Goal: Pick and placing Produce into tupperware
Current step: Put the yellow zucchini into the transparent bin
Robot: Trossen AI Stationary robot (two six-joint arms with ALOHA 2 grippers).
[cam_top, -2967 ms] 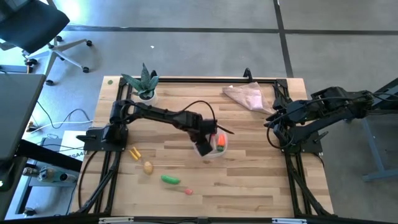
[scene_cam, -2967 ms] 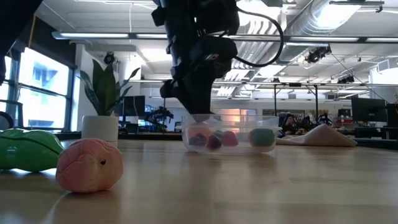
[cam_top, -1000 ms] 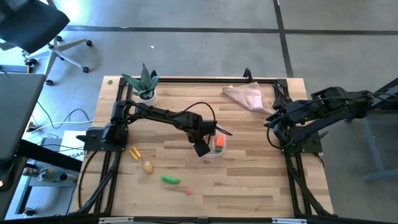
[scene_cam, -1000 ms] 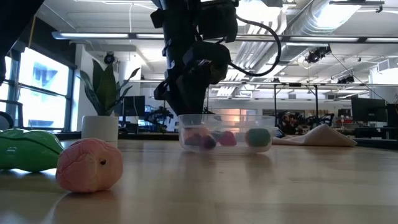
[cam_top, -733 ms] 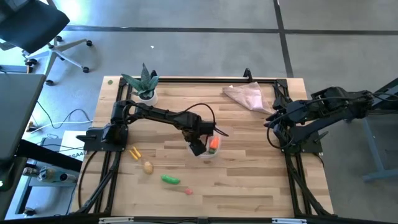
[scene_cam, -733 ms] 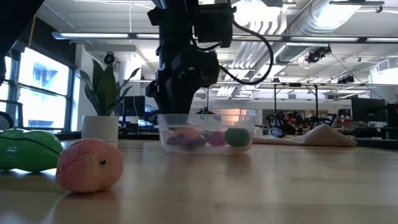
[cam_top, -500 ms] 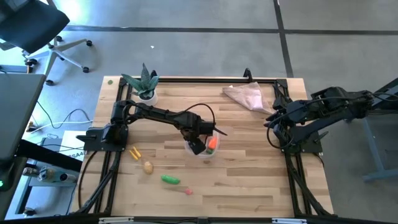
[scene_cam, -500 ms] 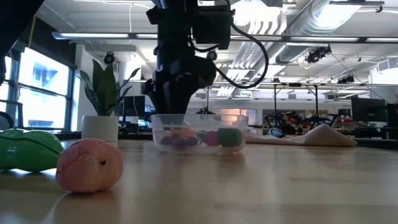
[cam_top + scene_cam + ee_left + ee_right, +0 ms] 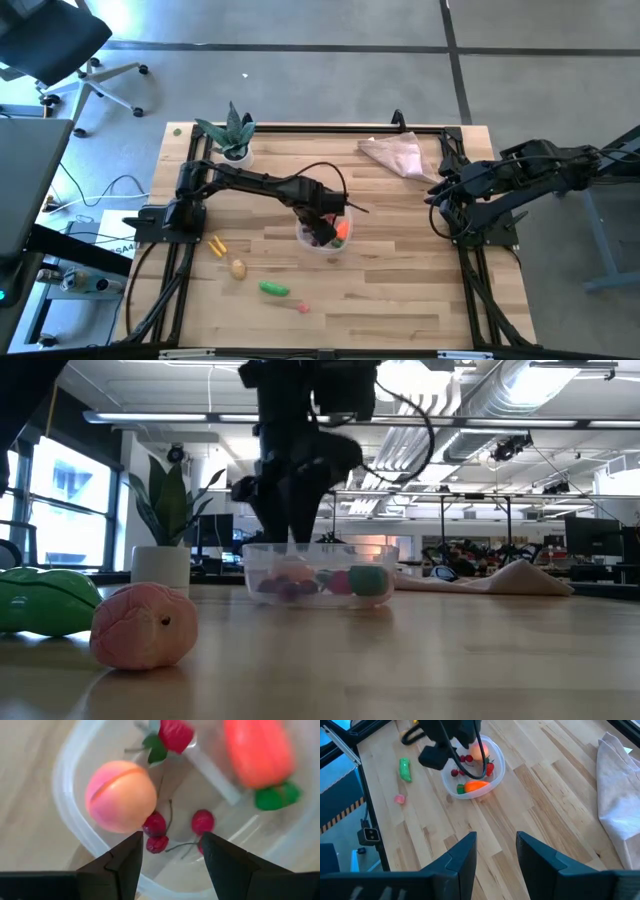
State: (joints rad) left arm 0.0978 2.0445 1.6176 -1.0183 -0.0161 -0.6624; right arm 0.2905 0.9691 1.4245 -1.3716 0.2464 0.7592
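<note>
The tupperware [image 9: 304,238], a clear round tub, stands on the table's middle and holds a peach-coloured ball [image 9: 120,796], dark-red cherries [image 9: 155,826], a strawberry [image 9: 175,732] and an orange carrot [image 9: 257,752]. My left gripper [image 9: 170,857] points down just above the tub's inside, over the cherries, open with nothing between its fingers. On the wood nearer the front lie a yellow piece [image 9: 215,245], a beige potato [image 9: 238,268], a green pod [image 9: 274,289] and a pink piece [image 9: 304,308]. My right gripper [image 9: 495,855] waits open, raised over the table's right side.
A leafy plant in a white pot [image 9: 236,142] stands at the far left. A pinkish cloth [image 9: 395,155] lies at the far right. In the low view, the pod [image 9: 45,600] and the pink piece [image 9: 143,625] lie close to the camera. Bare wood stretches along the near right.
The tupperware has slid along the table toward its left edge together with my left gripper, staying upright with its contents inside, and has now come to rest. My left gripper has then risen slightly above the rim and turned a little about its own axis.
</note>
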